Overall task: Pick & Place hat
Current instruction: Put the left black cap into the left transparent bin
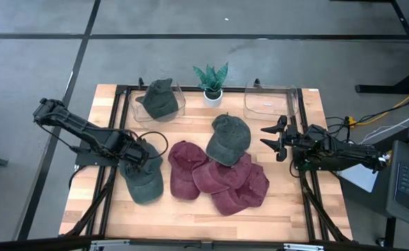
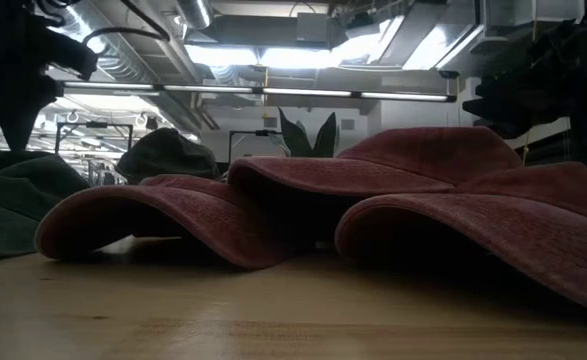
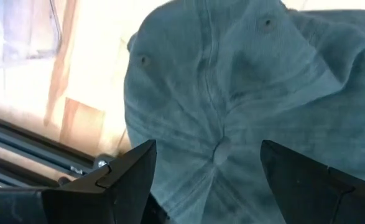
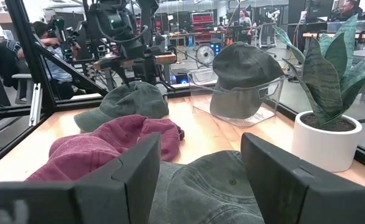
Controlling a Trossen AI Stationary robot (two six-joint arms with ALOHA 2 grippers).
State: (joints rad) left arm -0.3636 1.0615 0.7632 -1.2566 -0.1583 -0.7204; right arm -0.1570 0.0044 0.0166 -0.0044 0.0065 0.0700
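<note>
A light wooden desk (image 1: 288, 209) in a black metal frame stands on grey floor (image 1: 37, 63) crossed by dark lines. Beyond it, an open workshop with fluorescent ceiling lights (image 2: 263, 55), exposed ducts (image 2: 123, 40) and seated people (image 4: 51, 43)

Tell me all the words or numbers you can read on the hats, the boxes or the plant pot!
None can be read.
Green hat, other hats: plain cloth, no words.
Clear boxes: no label.
White plant pot: blank.
Room behind the table: any signs are too small to read.
</note>
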